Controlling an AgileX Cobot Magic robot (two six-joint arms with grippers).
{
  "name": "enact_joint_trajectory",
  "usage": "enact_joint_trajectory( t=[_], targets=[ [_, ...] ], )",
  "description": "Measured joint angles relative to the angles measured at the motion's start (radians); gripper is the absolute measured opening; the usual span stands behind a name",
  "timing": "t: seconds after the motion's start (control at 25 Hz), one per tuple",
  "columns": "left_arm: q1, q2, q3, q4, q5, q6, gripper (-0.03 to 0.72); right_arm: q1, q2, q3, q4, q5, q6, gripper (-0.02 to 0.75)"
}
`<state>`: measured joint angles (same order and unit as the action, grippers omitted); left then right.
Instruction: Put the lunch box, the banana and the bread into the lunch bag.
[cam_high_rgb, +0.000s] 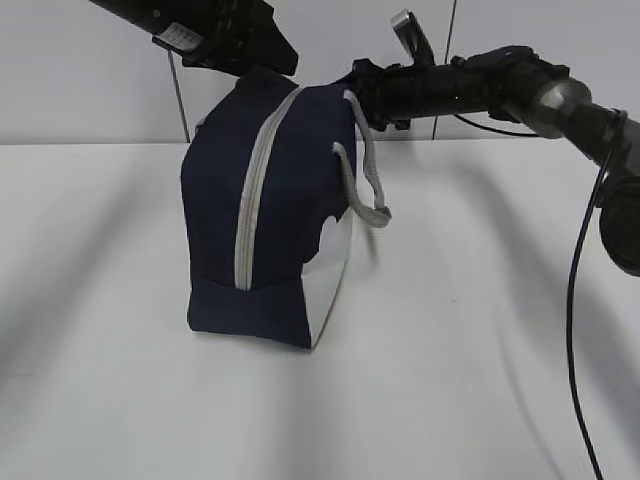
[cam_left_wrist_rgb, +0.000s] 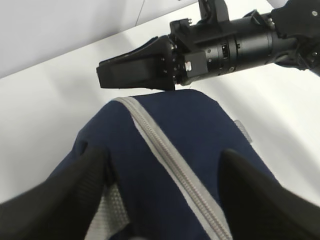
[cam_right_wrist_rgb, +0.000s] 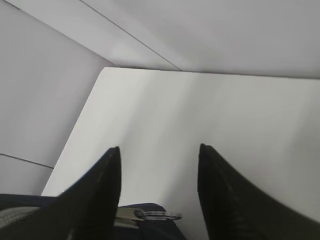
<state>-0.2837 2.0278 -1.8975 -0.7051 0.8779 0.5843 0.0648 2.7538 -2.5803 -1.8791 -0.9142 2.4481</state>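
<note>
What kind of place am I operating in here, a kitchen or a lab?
Most likely a lab or test bench, not a kitchen: a bare white table, plain pale panelled walls behind it, and only the lunch bag standing between two black robot arms. No kitchen fittings show.

Lab bench — bare white table (cam_high_rgb: 480, 350) (plain grey wall (cam_high_rgb: 90, 70) behind).

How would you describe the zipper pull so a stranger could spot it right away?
On the white table stands one dark navy lunch bag. A grey zipper runs over its top. At the far end, between the right gripper fingers, lies the pull: the only metal ring.
</note>
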Motion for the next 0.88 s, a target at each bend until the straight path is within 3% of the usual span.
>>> enact_joint_trajectory(
  t=[0.24, 0.52, 0.88],
  targets=[
    [0.0, -0.054, 0.0, 0.104, 0.034, -0.134, 0.508, -0.002, 0.002, -0.106, 0.0, -0.027, 0.001, 0.367],
    [0.0, -0.097, -0.001, 0.224, 0.224, -0.269, 0.466, -0.002, -0.002, -0.123, 0.0, -0.082, 0.047, 0.24],
    [0.0, -0.156, -0.006, 0.27, 0.331, -0.294, 0.403, -0.002, -0.059, -0.127, 0.0, -0.19, 0.048, 0.215]
  ],
)
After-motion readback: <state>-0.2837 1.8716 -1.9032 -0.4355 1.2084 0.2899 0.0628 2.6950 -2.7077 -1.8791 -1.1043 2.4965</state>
